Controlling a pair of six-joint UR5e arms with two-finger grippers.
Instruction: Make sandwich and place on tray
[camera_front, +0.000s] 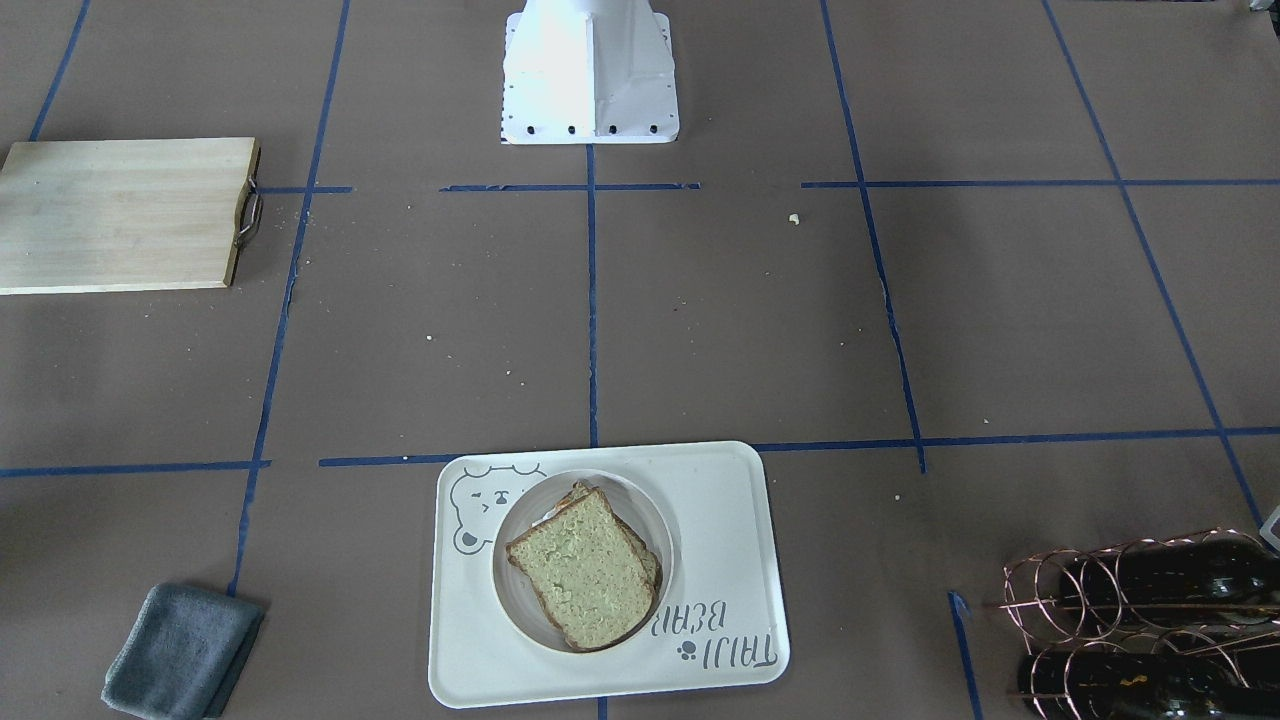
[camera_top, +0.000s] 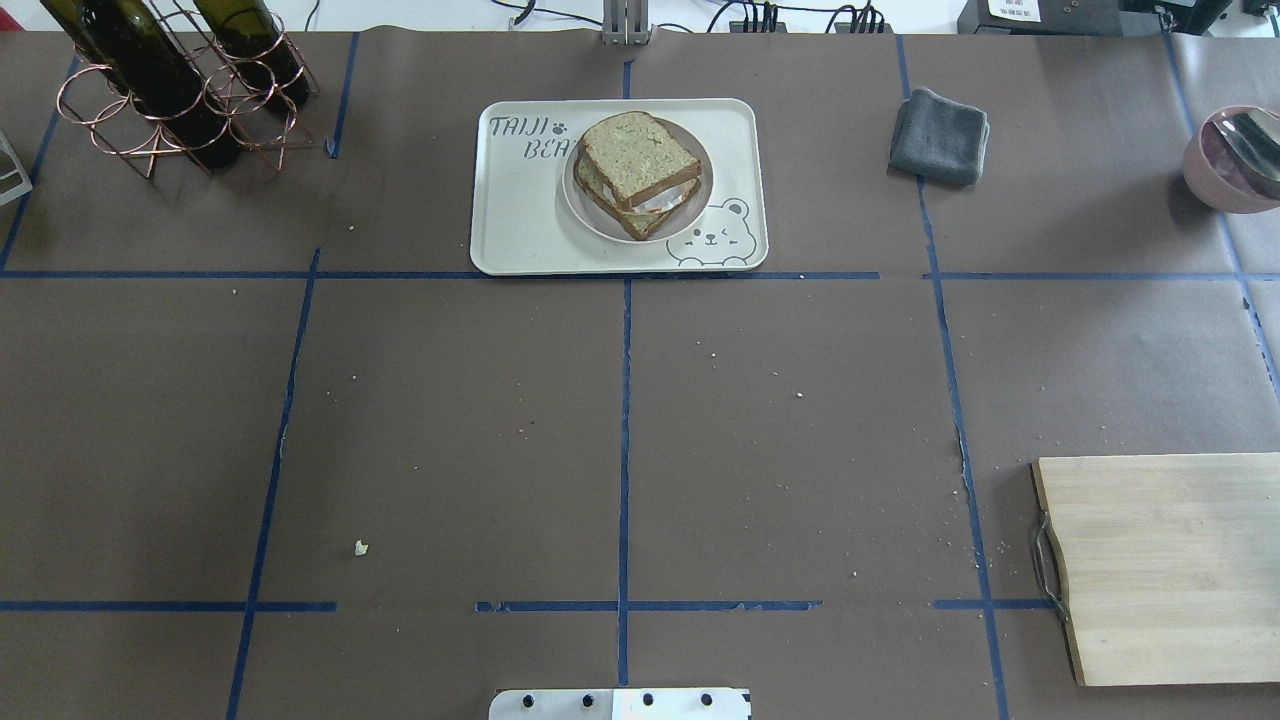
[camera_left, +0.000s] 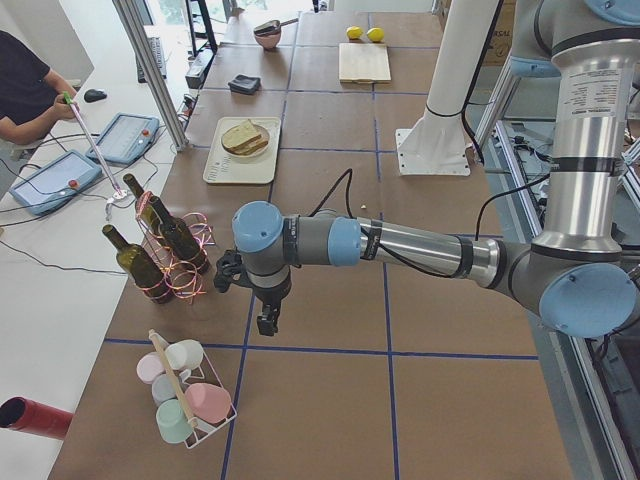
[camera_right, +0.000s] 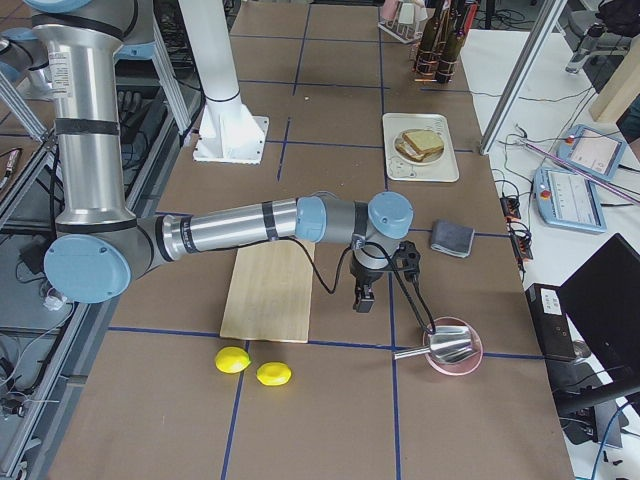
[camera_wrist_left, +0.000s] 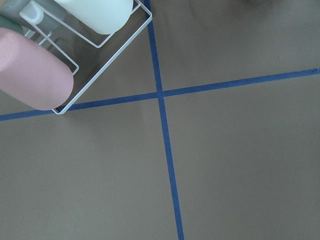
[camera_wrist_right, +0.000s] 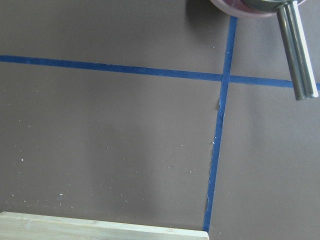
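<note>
The sandwich (camera_front: 585, 565), two tan bread slices with a bit of egg white (camera_top: 655, 203) showing between them, lies on a small round white plate (camera_front: 520, 612). The plate stands on the cream tray (camera_front: 720, 510) with the bear drawing. Sandwich (camera_top: 635, 160) and tray (camera_top: 520, 220) are at the table's far middle in the overhead view. My left gripper (camera_left: 268, 322) shows only in the exterior left view, hanging over the bare table near the wine rack. My right gripper (camera_right: 363, 297) shows clearly only in the exterior right view, between the cutting board and the pink bowl. I cannot tell whether either is open or shut.
A wooden cutting board (camera_top: 1170, 565) lies at the near right. A grey cloth (camera_top: 940, 137) and a pink bowl (camera_top: 1235, 160) holding a metal utensil are at the far right. A copper wine rack (camera_top: 170, 90) with bottles stands far left. A cup rack (camera_left: 185, 395) and two lemons (camera_right: 250, 365) sit at the table's ends.
</note>
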